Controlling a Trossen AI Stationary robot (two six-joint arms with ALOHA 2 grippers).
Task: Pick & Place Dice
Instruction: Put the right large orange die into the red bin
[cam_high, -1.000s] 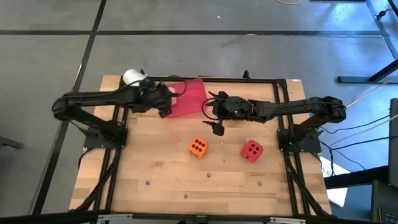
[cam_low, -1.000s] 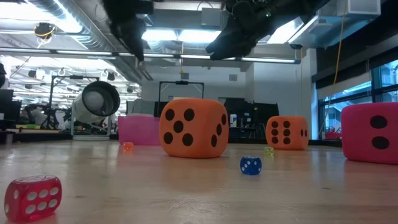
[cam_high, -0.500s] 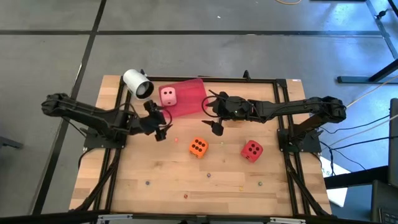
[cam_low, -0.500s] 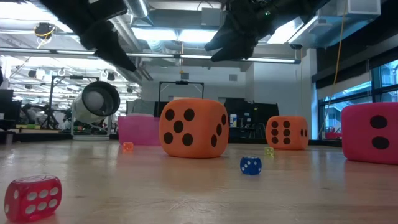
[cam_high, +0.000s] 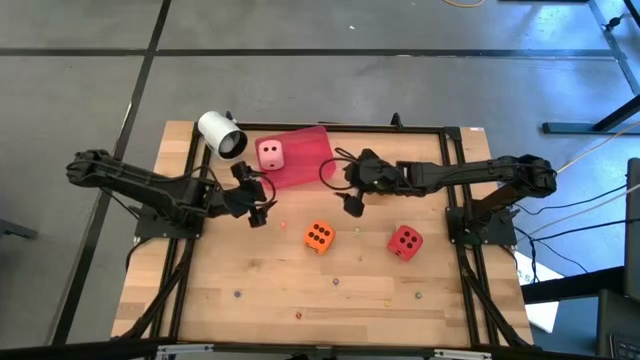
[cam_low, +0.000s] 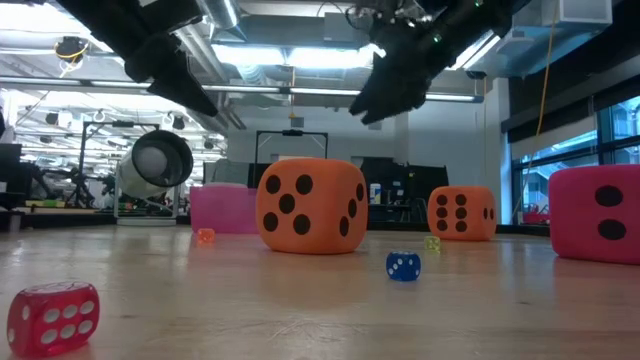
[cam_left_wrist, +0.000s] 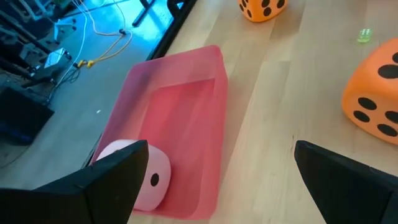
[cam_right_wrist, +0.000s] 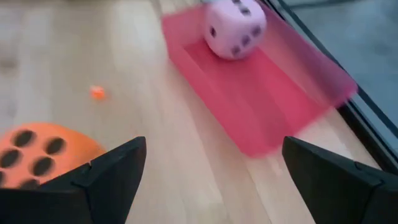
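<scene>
The pale pink die (cam_high: 269, 154) is seen lying in the red tray (cam_high: 310, 160), apparently as one already placed. Both the left gripper (cam_high: 258, 212) and right gripper (cam_high: 352, 203) are held wide-fingered and empty above the tabletop (cam_high: 350, 300), presumably readied for the orange die (cam_high: 319, 237) and red die (cam_high: 405, 241).

Large soft dice: pale pink die (cam_high: 270, 154), one; orange dice (cam_high: 319, 237) (cam_low: 461, 213), two; red die (cam_high: 405, 241), one. Red tray (cam_high: 305, 160): one. White cylinder (cam_high: 221, 134): one.
</scene>
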